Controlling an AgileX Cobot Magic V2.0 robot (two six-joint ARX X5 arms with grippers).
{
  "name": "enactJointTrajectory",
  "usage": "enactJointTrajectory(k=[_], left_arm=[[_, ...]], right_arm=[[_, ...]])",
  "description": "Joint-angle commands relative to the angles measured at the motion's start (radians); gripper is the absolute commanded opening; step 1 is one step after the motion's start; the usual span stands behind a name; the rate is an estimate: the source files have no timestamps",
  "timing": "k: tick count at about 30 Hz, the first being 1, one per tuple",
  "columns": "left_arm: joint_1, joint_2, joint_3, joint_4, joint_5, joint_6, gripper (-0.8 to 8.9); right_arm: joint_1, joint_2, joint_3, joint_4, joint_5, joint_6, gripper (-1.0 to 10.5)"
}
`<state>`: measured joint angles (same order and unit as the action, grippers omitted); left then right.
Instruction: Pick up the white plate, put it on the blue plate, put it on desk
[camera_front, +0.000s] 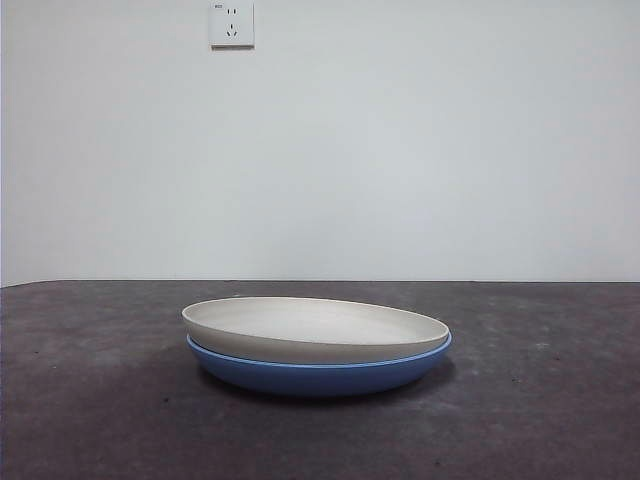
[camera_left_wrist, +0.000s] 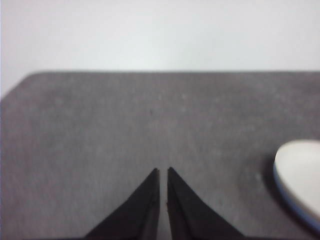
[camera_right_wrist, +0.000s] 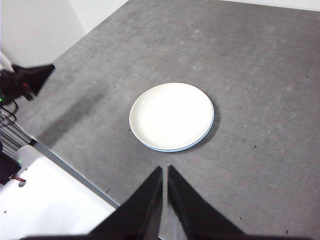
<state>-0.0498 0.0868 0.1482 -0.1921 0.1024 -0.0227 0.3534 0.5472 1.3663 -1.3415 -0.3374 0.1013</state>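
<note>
High above the desk (camera_right_wrist: 260, 75), your right gripper (camera_right_wrist: 164, 172) hangs with jaws closed and empty; your left gripper (camera_left_wrist: 163, 174) too. Below, the matte cream round plate (camera_right_wrist: 171, 116) nests in the glossy blue round plate (camera_front: 320, 372) — a rim pinch could lift both together.

blue plate (camera_right_wrist: 176, 148) seemingly mostly hidden, blurred

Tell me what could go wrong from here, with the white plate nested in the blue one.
1. The white plate sits slightly off-centre in the blue plate, with only a thin blue rim showing; a grasp at the rim might pinch both plates and lift them together.
2. Both the left pincer and right pincer look shut; either must open before approaching, or it may shove the stack across the desk.
</note>
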Motion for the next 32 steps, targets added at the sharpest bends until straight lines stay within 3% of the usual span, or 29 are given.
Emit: enactJointTrajectory(k=[1,11,32], left_arm=[[0.001,-0.036,-0.050,0.012,-0.011,-0.024,0.25],[0.000,-0.084,-0.113,0.003,-0.102,-0.049,0.25],[-0.005,-0.084,-0.137,0.031,-0.103,-0.049,0.25]], right_arm=[[0.006,0.005,0.016,-0.069,-0.002,-0.005,0.1],[0.006,0.005,0.016,-0.069,-0.002,-0.005,0.1],[0.006,0.005,0.016,-0.069,-0.002,-0.005,0.1]])
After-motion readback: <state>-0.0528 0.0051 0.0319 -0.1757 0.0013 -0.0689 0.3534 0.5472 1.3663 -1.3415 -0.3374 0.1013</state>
